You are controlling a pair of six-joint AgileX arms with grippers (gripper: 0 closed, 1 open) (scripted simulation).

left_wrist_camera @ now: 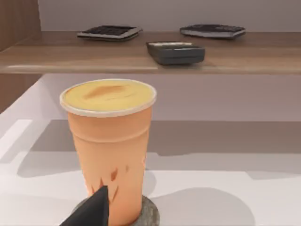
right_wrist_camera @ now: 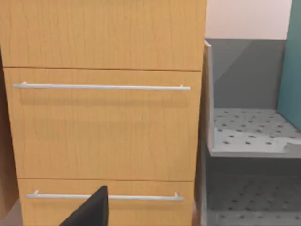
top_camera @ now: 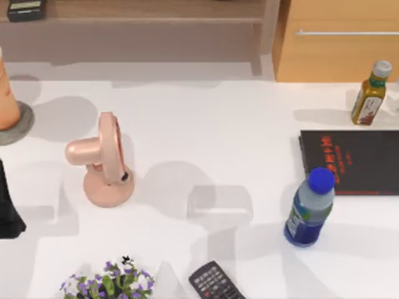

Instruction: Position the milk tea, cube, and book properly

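At the top view's far left edge the milk tea (top_camera: 6, 99) stands upright on a round grey coaster (top_camera: 22, 128). The left wrist view faces it straight on: the cup (left_wrist_camera: 110, 150) rises with its long axis vertical, its lidded top level, directly ahead of the left gripper, of which one dark fingertip (left_wrist_camera: 91, 212) shows just before the cup's foot. Whether that gripper is open or closed cannot be told, and nothing appears held in it. A dark shape at the table's left edge (top_camera: 9, 205), near the cup, is probably part of the left arm, so the left arm is clearly the nearer one.

Behind the cup runs a wooden shelf (left_wrist_camera: 150, 59) carrying flat dark devices. Moving rightward on the table come a pink desk fan (top_camera: 100, 159), a pot of purple flowers (top_camera: 109, 283) and a remote control (top_camera: 215, 283), all well apart from the cup and not in the way.

Farther right stand a blue bottle (top_camera: 308, 208), touching or just beside a flat black book (top_camera: 352, 162), and a yellow bottle (top_camera: 369, 93).

The right wrist view faces a wooden drawer cabinet (right_wrist_camera: 103, 117) with a grey rack (right_wrist_camera: 244, 136) beside it; a teal-blue surface (right_wrist_camera: 291, 61), likely the book, sits at that rack's edge. The right gripper's state cannot be told either. The cube cannot be located.
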